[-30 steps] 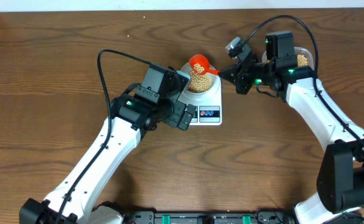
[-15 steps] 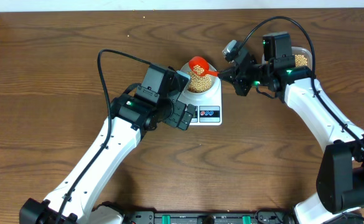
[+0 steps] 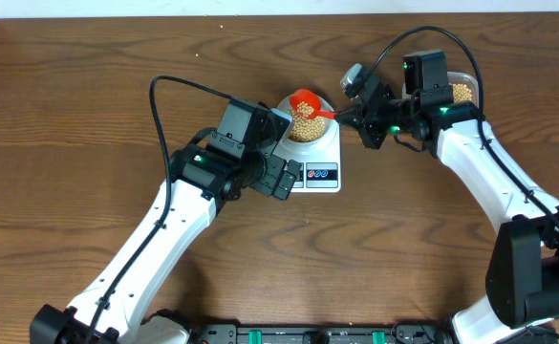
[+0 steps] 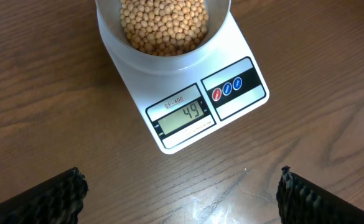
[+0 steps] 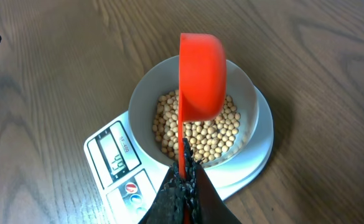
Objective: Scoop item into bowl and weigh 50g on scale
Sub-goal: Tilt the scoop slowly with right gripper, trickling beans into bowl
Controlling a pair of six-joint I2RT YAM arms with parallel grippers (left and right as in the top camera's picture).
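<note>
Right gripper (image 5: 183, 182) clamps the red scoop (image 5: 201, 78) over the bowl (image 5: 249, 102); left gripper (image 4: 178, 193) gapes empty.

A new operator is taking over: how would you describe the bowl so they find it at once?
On the wooden table, find the white scale near the middle. The bowl sits on it, round and pale, with beans in it and a red scoop above. Unlike the clear tub further right, it is opaque.
</note>
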